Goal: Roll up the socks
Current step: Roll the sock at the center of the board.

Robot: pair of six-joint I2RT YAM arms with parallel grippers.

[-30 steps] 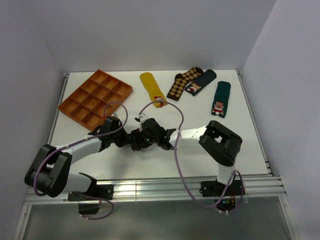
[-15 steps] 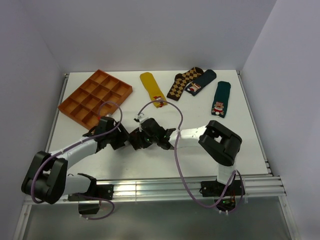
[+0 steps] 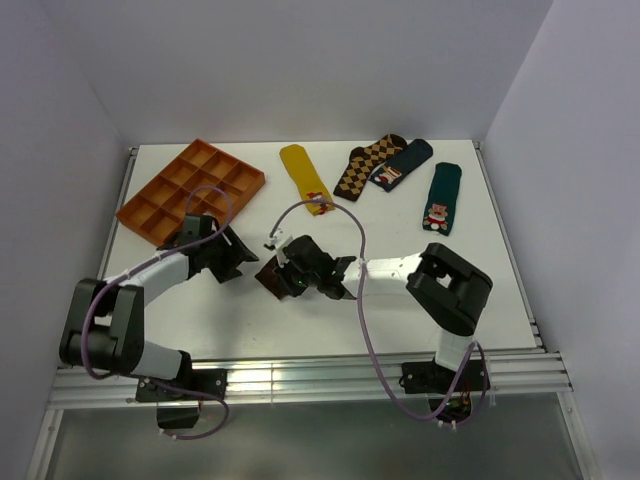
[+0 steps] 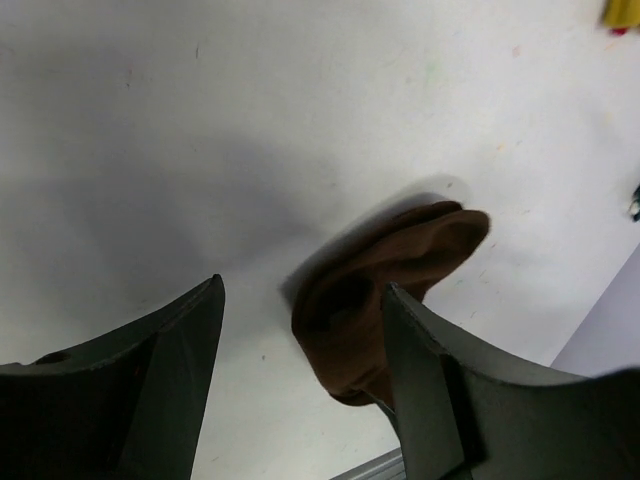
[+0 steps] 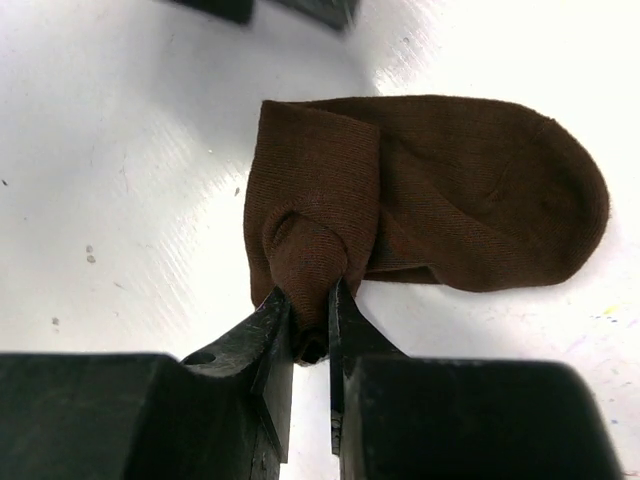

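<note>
Top view: the brown sock (image 3: 270,275) lies mid-table (image 3: 200,320), the right hand (image 3: 289,279) on it and the left hand (image 3: 238,263) just beside it.
Left wrist: fingers apart, empty.
Right wrist: fingers clamped on one rolled fold. The toe lies flat, so most of the rolling seems left.

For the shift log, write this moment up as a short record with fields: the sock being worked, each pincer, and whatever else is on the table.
target: brown sock, on the table, one end folded over
right arm: right pincer shut on a bunched fold of the brown sock
left arm: left pincer open, holding nothing, brown sock just ahead
far side: yellow sock, diamond sock, blue sock, green sock, all flat
far left: orange tray, compartments look empty
</note>
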